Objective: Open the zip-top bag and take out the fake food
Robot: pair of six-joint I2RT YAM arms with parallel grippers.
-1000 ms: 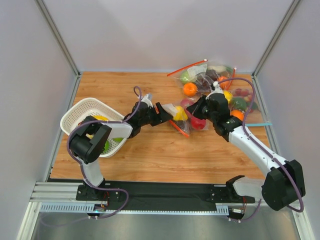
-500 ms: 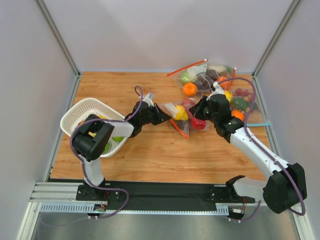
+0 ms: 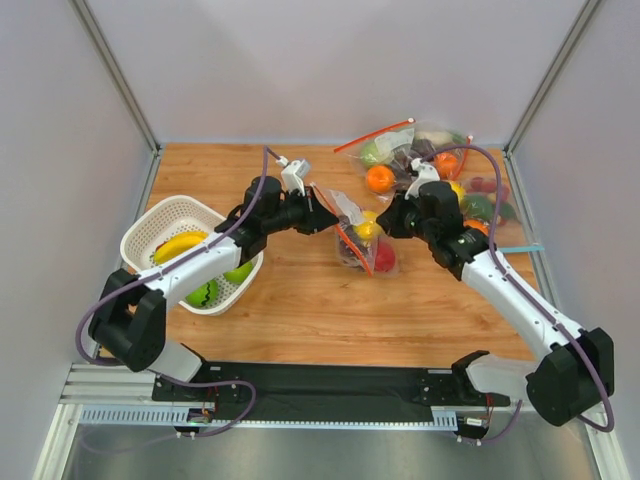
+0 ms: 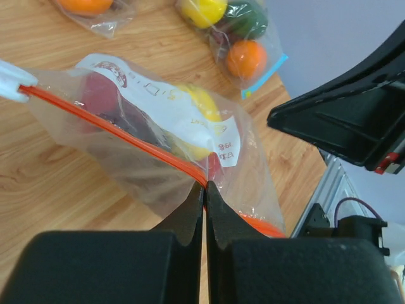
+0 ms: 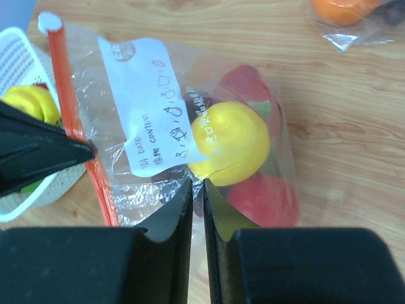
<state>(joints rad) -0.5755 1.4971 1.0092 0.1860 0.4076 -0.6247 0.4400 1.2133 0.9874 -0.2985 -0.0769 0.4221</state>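
Observation:
The zip-top bag (image 3: 352, 238) is held up between my two grippers over the middle of the table. It is clear, with a red-orange zip strip (image 4: 126, 134) and a white label (image 5: 147, 104). Inside lies the fake food: a yellow fruit (image 5: 231, 142), a red fruit (image 5: 262, 199) and something dark behind the label. My left gripper (image 3: 326, 215) (image 4: 204, 185) is shut on the zip strip. On the bag's other side, my right gripper (image 3: 386, 216) (image 5: 197, 182) pinches the film just below the yellow fruit, jaws nearly together.
A white basket (image 3: 150, 232) with bananas and green fruit stands at the left, under my left arm. Several other filled bags (image 3: 430, 165) are piled at the back right, one with a teal strip (image 3: 518, 248). Grey walls close three sides.
My left arm has risen from beside the bag and its open jaws have shut on the zip strip. The bag has been raised and drawn slightly left; my right gripper stays on it.

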